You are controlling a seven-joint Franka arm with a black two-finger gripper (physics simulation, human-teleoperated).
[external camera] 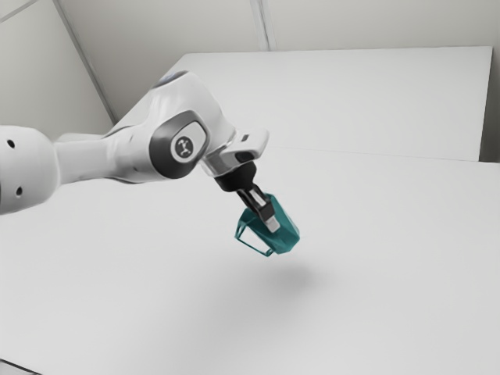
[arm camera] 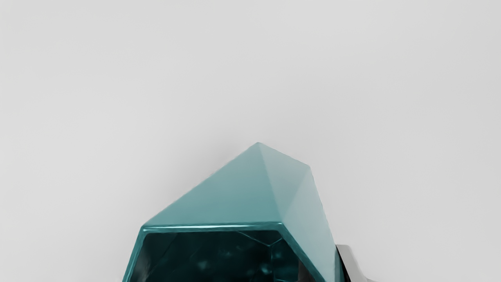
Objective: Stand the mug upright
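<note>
Above the table (external camera: 391,258) | pincer (external camera: 272,223) pinching the tilted mug (external camera: 288,236) | wrist view: mug's rim partly cut off

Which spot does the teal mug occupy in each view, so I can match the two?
Exterior view: just below and right of centre, the mug hangs tilted at the arm's end.
Wrist view: the mug is beside a fingertip, its open mouth facing the camera.
Shared landmark: a pale fingertip against the mug.

Plain room with pale walls (external camera: 39,70)
</note>
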